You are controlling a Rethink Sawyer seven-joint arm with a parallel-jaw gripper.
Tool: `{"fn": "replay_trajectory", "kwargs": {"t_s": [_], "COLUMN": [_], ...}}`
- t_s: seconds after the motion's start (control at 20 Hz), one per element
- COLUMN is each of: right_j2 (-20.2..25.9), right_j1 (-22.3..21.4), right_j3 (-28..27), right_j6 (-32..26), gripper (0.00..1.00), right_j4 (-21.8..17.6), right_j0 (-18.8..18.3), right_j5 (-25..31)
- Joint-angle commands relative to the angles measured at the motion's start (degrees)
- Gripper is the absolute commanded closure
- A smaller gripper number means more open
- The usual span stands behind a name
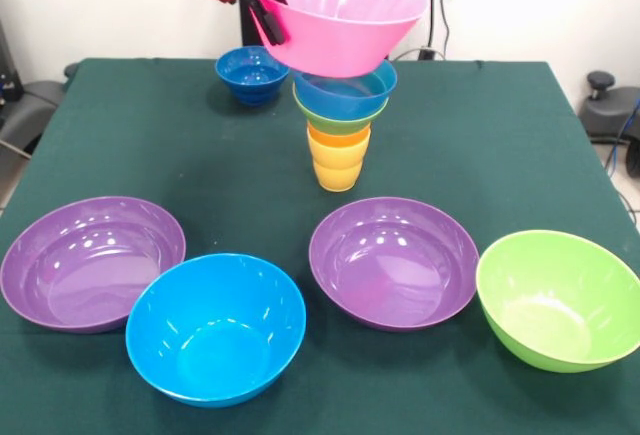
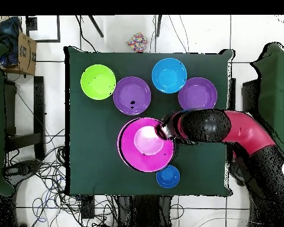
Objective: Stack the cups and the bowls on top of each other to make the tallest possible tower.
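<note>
Tower (image 1: 340,130) stands mid-table, toward the far side: yellow-orange cup (image 1: 337,167) at the base, orange cup (image 1: 338,136) nested in it, small green bowl (image 1: 338,115) above that, light blue bowl (image 1: 345,90) on top. Pink bowl (image 1: 335,15) hangs over the stack, tilted, its lower side close to or touching the light blue bowl's rim; contact cannot be confirmed from the front view. Gripper (image 1: 266,3) pinches the pink bowl's rim on one side, jaws closed over the wall, one finger inside and one outside. Overhead view shows the pink bowl (image 2: 145,144) covering the tower entirely, with the arm (image 2: 227,129) reaching in from the side. Dark blue small bowl (image 1: 251,73) sits apart on the table, beyond the tower. Nearer the camera in the front view, four large bowls lie in a loose row: purple bowl (image 1: 92,260), blue bowl (image 1: 215,327), second purple bowl (image 1: 393,260), green bowl (image 1: 560,298), all upright and unstacked. Risks, judged: the pink bowl is much wider than the narrow cup base, so any off-centre release would likely tip the whole stack. The tilt means one edge lands first and could push the light blue bowl sideways. A rim grip on one side gives little control of level; on opening, the bowl may swing or drop unevenly. Table (image 1: 150,135) cloth offers the cup base little anchoring.
</note>
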Motion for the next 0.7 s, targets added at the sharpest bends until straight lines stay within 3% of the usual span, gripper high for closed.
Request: {"fn": "replay_trajectory", "kwargs": {"t_s": [0.05,0.7], "right_j2": [-0.08,-0.27], "right_j1": [-1.37,-1.63], "right_j3": [2.25,4.92], "right_j6": [-0.79,1.37], "gripper": [1.00,1.00], "right_j4": [0.36,0.42], "right_j0": [2.06,2.98], "right_j5": [5.31,2.48]}}
